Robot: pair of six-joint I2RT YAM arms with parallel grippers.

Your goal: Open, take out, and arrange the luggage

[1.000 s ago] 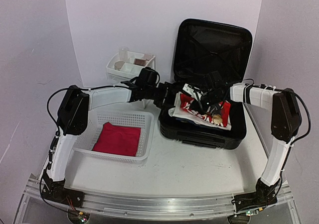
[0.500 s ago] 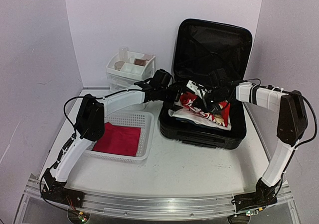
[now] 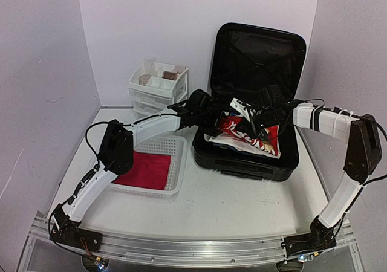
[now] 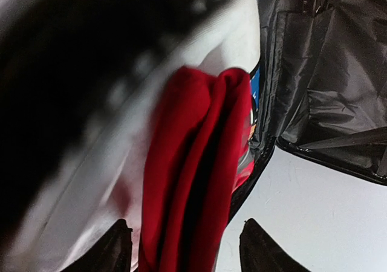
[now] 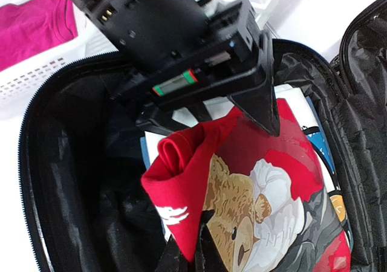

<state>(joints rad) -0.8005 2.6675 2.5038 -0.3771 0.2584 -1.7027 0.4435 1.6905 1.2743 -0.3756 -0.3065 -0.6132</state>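
From above, the luggage (image 3: 254, 166) lies open on the desk (image 3: 242, 205), just right of the white basket (image 3: 176, 163), its lid raised at the back and a red printed garment (image 3: 251, 140) inside it. In the left wrist view, the left fingers (image 4: 118, 251) stand apart on either side of a red fold, not closed on it. In the right wrist view, the right fingers (image 5: 178, 259) are pressed together on the garment's lifted red edge, inside the black-lined shell.

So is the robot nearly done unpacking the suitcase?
Not yet. The luggage is open and one red cloth lies in the basket. The right gripper pinches a bear shirt, the left gripper open around its fold. Underneath, white cloth waits.
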